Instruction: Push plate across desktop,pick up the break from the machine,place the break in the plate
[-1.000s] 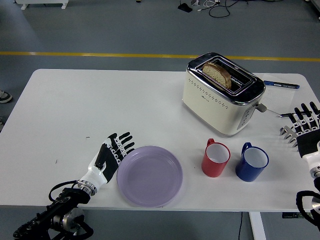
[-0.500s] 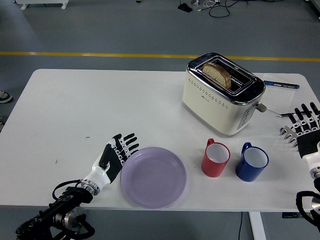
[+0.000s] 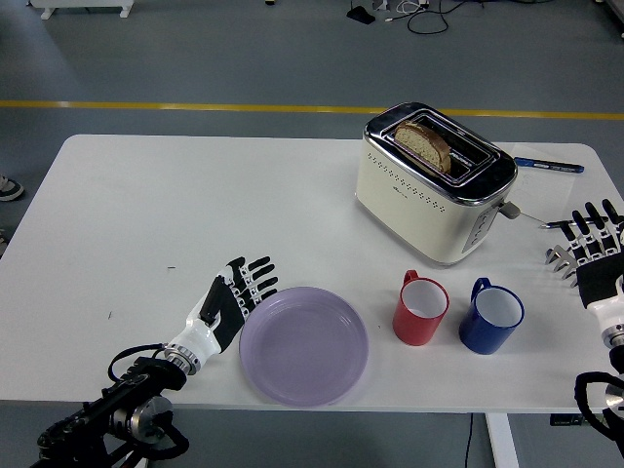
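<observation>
A lilac plate (image 3: 304, 344) lies near the table's front edge, left of centre. My left hand (image 3: 237, 295) rests flat against the plate's left rim, fingers spread and holding nothing. A cream and chrome toaster (image 3: 435, 181) stands at the back right with a slice of bread (image 3: 423, 143) sticking up from its slot. My right hand (image 3: 588, 243) hovers open near the table's right edge, well clear of the toaster.
A red mug (image 3: 420, 309) and a blue mug (image 3: 491, 316) stand side by side just right of the plate, in front of the toaster. A blue pen (image 3: 549, 165) lies behind the toaster at the far right.
My left hand has slid to the right, and the plate has moved right with it, closer to the red mug. The right hand has barely moved.
</observation>
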Robot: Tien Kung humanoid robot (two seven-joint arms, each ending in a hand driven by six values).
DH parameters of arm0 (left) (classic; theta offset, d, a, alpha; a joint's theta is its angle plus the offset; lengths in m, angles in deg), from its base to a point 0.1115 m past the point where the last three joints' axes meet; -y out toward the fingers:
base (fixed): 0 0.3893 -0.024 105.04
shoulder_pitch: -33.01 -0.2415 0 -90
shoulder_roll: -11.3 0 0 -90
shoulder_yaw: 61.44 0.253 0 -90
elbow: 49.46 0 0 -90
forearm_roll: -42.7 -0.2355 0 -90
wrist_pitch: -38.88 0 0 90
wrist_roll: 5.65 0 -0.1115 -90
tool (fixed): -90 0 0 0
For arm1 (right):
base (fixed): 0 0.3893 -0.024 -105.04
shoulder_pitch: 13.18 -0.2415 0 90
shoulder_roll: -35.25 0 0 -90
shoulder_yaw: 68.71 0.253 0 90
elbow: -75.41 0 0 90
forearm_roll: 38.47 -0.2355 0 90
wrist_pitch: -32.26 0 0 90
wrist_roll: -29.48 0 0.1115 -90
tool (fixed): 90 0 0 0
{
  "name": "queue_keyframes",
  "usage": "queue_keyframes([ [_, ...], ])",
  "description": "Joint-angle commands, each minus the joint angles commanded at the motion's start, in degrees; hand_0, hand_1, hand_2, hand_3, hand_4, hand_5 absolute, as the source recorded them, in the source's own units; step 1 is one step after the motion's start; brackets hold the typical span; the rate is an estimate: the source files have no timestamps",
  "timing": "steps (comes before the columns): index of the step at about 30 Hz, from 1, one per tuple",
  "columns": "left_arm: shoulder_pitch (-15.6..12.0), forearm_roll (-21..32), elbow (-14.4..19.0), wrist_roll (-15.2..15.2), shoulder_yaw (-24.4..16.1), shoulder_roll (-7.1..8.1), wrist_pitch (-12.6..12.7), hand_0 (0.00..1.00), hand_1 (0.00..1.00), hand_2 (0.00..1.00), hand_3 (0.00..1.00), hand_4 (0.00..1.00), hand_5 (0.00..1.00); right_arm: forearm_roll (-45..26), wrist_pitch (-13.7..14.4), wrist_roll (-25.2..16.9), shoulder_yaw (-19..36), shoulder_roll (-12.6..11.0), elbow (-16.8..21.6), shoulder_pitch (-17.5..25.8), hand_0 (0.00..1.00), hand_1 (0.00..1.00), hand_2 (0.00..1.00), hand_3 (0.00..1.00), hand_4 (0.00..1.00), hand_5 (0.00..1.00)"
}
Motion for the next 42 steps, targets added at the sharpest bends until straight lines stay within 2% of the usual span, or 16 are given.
queue_keyframes([
  [5,-0.84,-4.00,1.00,0.25,-2.78,-0.13,1.92,0.834,0.843,0.882,0.795,0.535,0.998,0.03,0.32,-0.26,0.27,-0.28,1.13,0.05,0.746,0.668,0.683,0.647,0.384,0.535],
  [9,-2.34,-9.44,3.14,1.49,-7.28,-0.24,3.27,0.824,0.833,0.860,0.785,0.535,0.998,0.51,0.77,-0.40,0.46,-0.91,2.79,-0.16,0.746,0.667,0.681,0.647,0.384,0.534],
  [12,-4.84,-13.82,6.75,3.13,-12.78,-0.57,3.58,0.824,0.833,0.860,0.785,0.535,0.998,0.95,2.11,-0.94,0.28,-2.16,4.54,-0.77,0.746,0.667,0.681,0.647,0.384,0.534],
  [17,-9.31,-16.83,13.36,4.31,-20.76,-0.50,3.95,0.811,0.810,0.827,0.773,0.533,0.998,3.21,4.24,-0.78,-0.73,-4.93,6.24,-2.26,0.741,0.664,0.678,0.644,0.384,0.533],
  [19,-11.54,-17.02,16.32,4.44,-23.27,0.20,4.08,0.811,0.810,0.827,0.773,0.533,0.998,3.61,4.85,-0.60,-1.43,-6.32,6.83,-3.32,0.741,0.664,0.678,0.644,0.384,0.533],
  [24,-16.35,-16.78,22.30,4.87,-25.80,2.48,4.05,0.806,0.806,0.819,0.763,0.533,0.998,5.88,6.71,-0.04,-3.42,-8.47,7.19,-5.87,0.742,0.667,0.678,0.641,0.383,0.531],
  [25,-18.00,-16.75,24.07,4.89,-26.46,3.11,4.19,0.806,0.806,0.819,0.763,0.533,0.998,7.96,8.16,0.39,-4.37,-9.21,7.16,-6.94,0.742,0.667,0.678,0.641,0.383,0.531],
  [28,-20.95,-16.56,27.34,5.05,-27.43,3.76,4.52,0.808,0.800,0.810,0.753,0.533,0.998,13.47,12.30,2.10,-6.18,-10.54,6.74,-9.01,0.760,0.683,0.681,0.644,0.397,0.513],
  [32,-25.63,-16.45,32.99,5.56,-28.86,3.85,4.27,0.808,0.800,0.810,0.753,0.533,0.998,22.47,20.86,7.13,-10.26,-12.52,4.84,-13.48,0.760,0.683,0.681,0.644,0.397,0.513],
  [33,-26.62,-16.49,34.32,5.59,-29.16,3.75,4.28,0.808,0.796,0.806,0.750,0.531,0.998,25.08,22.85,8.53,-11.37,-12.93,4.51,-14.59,0.813,0.736,0.724,0.722,0.581,0.499],
  [35,-28.10,-16.72,36.13,5.65,-30.07,3.26,4.34,0.808,0.796,0.806,0.750,0.531,0.998,29.92,25.08,10.62,-13.23,-13.77,3.91,-16.39,0.813,0.736,0.724,0.722,0.581,0.499],
  [38,-30.05,-16.98,38.74,5.67,-31.36,2.60,4.47,0.808,0.796,0.806,0.750,0.531,0.998,37.00,26.27,14.67,-17.42,-14.77,3.14,-20.07,0.813,0.736,0.724,0.722,0.581,0.499],
  [39,-30.65,-17.16,39.45,5.69,-32.03,2.36,4.49,0.806,0.795,0.802,0.752,0.534,0.998,39.61,26.14,16.21,-19.31,-15.20,2.70,-21.78,0.836,0.767,0.759,0.758,0.684,0.500],
  [42,-31.17,-17.43,39.81,5.71,-33.17,2.03,4.48,0.806,0.795,0.802,0.752,0.534,0.998,46.68,24.57,18.84,-23.02,-15.63,1.62,-25.09,0.836,0.767,0.759,0.758,0.684,0.500],
])
